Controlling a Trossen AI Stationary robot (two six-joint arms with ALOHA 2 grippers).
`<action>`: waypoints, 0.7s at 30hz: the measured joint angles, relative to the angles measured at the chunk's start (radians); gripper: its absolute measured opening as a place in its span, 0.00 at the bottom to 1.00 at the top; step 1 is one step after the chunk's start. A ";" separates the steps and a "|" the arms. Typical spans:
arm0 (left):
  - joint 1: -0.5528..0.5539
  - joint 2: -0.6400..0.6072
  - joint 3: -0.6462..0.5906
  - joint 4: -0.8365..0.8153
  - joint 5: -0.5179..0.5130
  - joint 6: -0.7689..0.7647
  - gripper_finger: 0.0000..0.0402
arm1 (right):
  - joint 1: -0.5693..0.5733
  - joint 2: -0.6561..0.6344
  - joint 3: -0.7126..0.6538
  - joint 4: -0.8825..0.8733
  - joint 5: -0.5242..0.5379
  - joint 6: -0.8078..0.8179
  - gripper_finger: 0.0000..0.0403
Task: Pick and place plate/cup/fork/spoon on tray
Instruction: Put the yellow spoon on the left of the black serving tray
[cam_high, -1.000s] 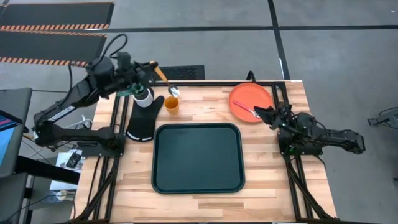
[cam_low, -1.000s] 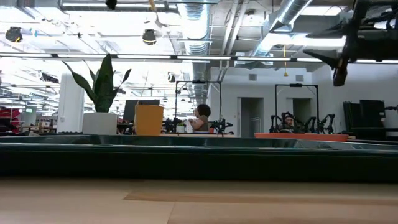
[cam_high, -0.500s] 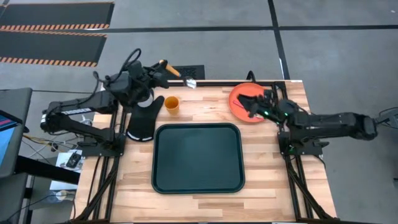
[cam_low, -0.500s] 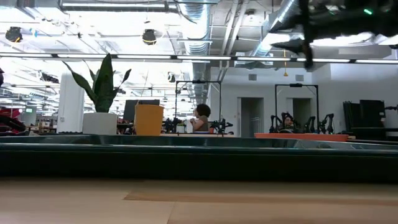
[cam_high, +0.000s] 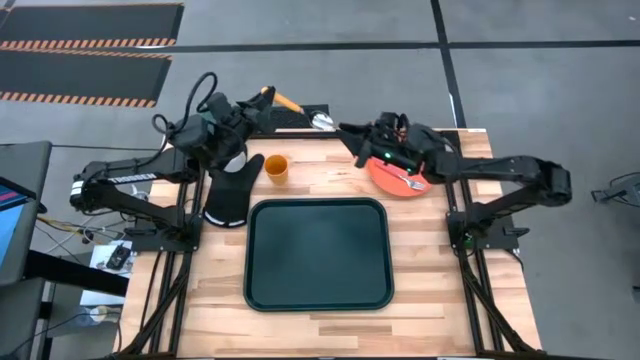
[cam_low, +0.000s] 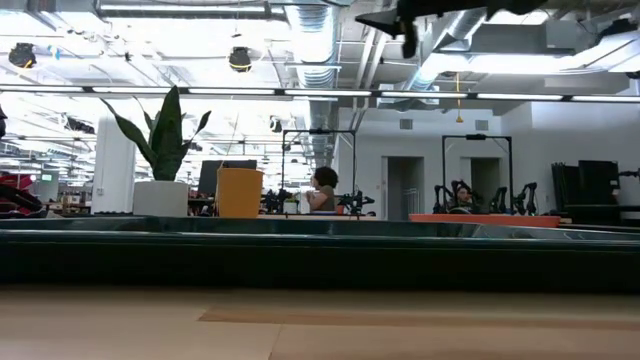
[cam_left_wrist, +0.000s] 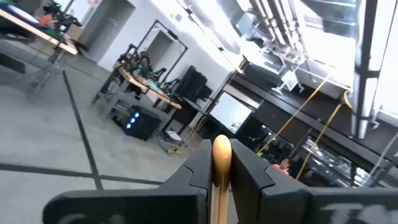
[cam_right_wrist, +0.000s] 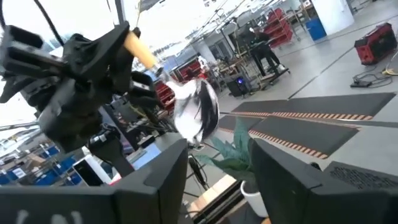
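Observation:
My left gripper (cam_high: 262, 101) is raised over the table's far edge, shut on the spoon, whose orange handle (cam_high: 284, 100) and silver bowl (cam_high: 322, 122) point toward my right arm. My right gripper (cam_high: 348, 130) is open, raised next to the spoon's bowl (cam_right_wrist: 198, 112), which shows just ahead of its two fingers without touching them. The orange-red plate (cam_high: 392, 176) lies on the table at far right, partly under my right arm, with the red-handled fork (cam_high: 412, 183) on it. The orange cup (cam_high: 276, 167) stands beyond the dark tray (cam_high: 318, 253). My left gripper pinches the spoon's orange handle (cam_left_wrist: 222, 155) between its two fingers. The spoon is lifted clear of the table and sticks out sideways toward the table's right, its bowl end free in the air.
A black mitt-shaped mat (cam_high: 230, 195) lies left of the tray. A white pot with a green plant (cam_low: 160, 150) stands at the far left, mostly under my left arm in the high view. A person (cam_low: 322, 190) sits in the room beyond the table.
My left gripper has carried the spoon up and toward the table's far and right edges, clear of the cup. My right gripper has swung from the table's right edge toward the left, over the plate, rising to the spoon's bowl.

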 joint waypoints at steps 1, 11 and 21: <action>0.000 -0.002 0.000 0.000 0.002 -0.001 0.05 | -0.006 0.016 0.018 0.000 -0.008 0.000 0.55; 0.000 -0.002 0.000 -0.001 0.028 -0.022 0.05 | -0.048 0.118 0.148 -0.001 -0.134 -0.024 0.60; 0.008 -0.002 0.000 -0.003 0.028 -0.021 0.08 | -0.047 0.171 0.196 -0.002 -0.185 -0.026 0.22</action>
